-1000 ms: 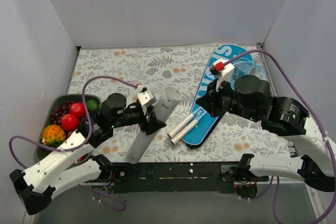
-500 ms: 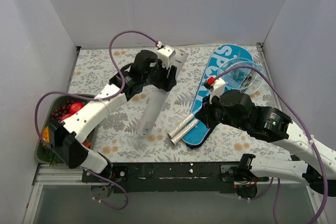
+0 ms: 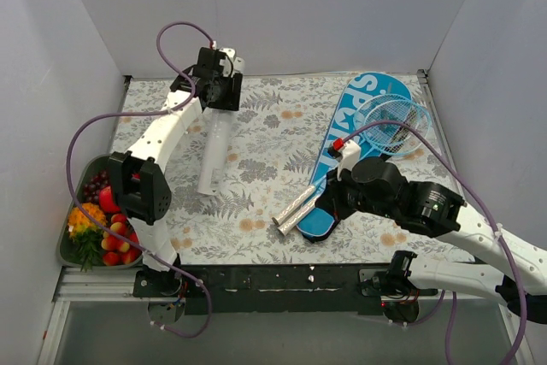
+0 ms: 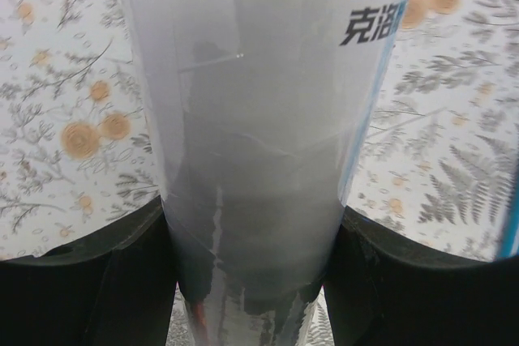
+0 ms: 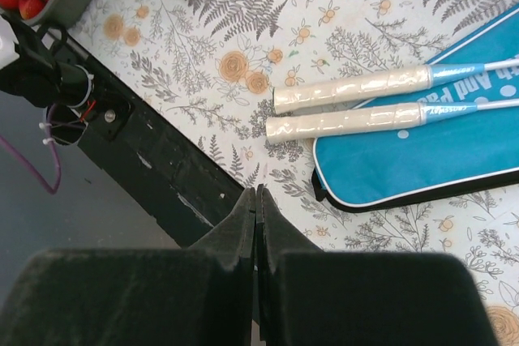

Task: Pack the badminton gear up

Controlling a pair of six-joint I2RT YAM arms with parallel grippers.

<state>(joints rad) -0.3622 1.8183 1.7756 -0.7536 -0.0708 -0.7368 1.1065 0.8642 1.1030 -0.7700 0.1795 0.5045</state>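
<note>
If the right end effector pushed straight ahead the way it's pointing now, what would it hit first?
Probably the flower-printed table cover, just short of the butt ends of the two pale wrapped racket handles. The shut right end effector aims slightly beside them, though depth is hard to judge.

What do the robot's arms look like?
The left arm and right arm are white with chunky black joints. A purple cable loops along each. The right arm has a small red patch near its wrist. The left end effector and right end effector have black fingers.
</note>
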